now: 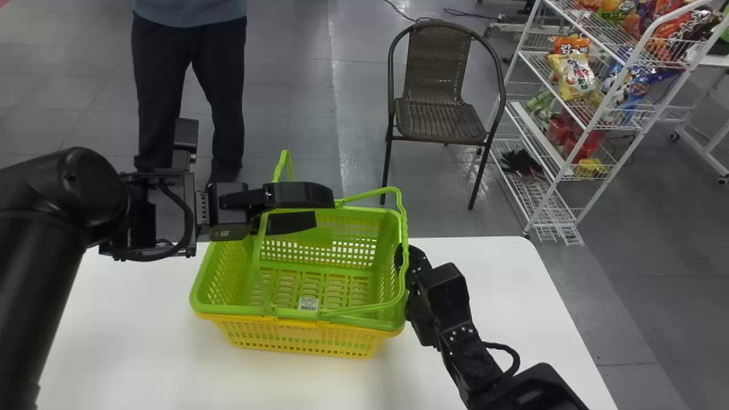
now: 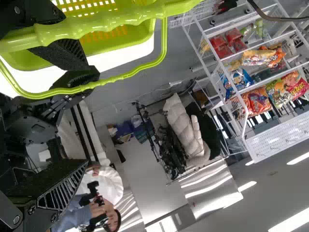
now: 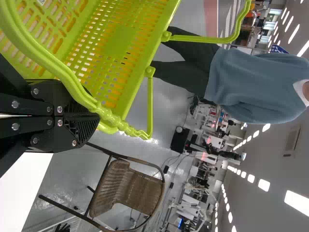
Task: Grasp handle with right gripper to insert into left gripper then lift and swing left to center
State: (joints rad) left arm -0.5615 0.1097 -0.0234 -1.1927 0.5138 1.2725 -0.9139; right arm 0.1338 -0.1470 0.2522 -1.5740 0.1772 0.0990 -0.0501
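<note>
A green basket with two raised handles sits nested on a yellow basket. My left gripper is open over the basket's back left part, in front of the left handle; the left wrist view shows this gripper with its fingers apart and a thick handle grip beside the upper one. At the basket's right side is my right gripper, beside the right handle. In the right wrist view this gripper is shut, and the handle crosses at its fingertips; a hold on it cannot be made out.
The baskets stand on a white table. Behind it is a brown wicker chair. A white wire rack with snack bags stands at the back right.
</note>
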